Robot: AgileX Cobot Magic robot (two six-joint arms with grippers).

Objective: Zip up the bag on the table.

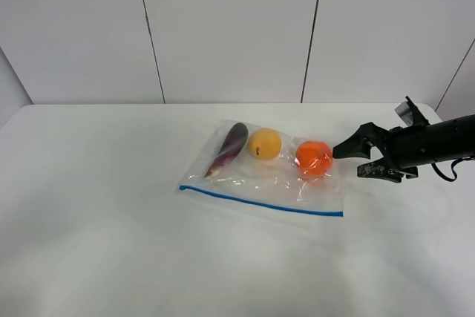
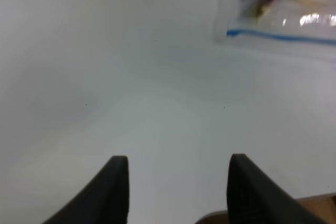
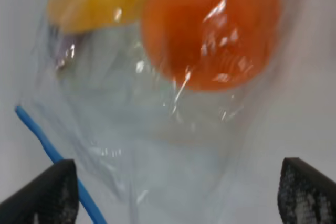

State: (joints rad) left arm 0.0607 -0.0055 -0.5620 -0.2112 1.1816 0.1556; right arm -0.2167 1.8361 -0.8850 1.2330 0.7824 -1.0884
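Bag (image 1: 261, 172): 1, three fruits | table (image 1: 104, 213): 1 | both grippers' jaws spread, empty

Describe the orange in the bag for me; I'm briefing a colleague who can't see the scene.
On the white table lies a clear bag with a blue zipper strip along its near edge. Three items sit in a row inside; the orange is at the end nearest the right gripper. It is round and bright orange, unlike the yellow pear and dark eggplant.

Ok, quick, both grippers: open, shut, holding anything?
Left gripper: open, empty, over bare table.
Right gripper: open, empty, beside the bag.
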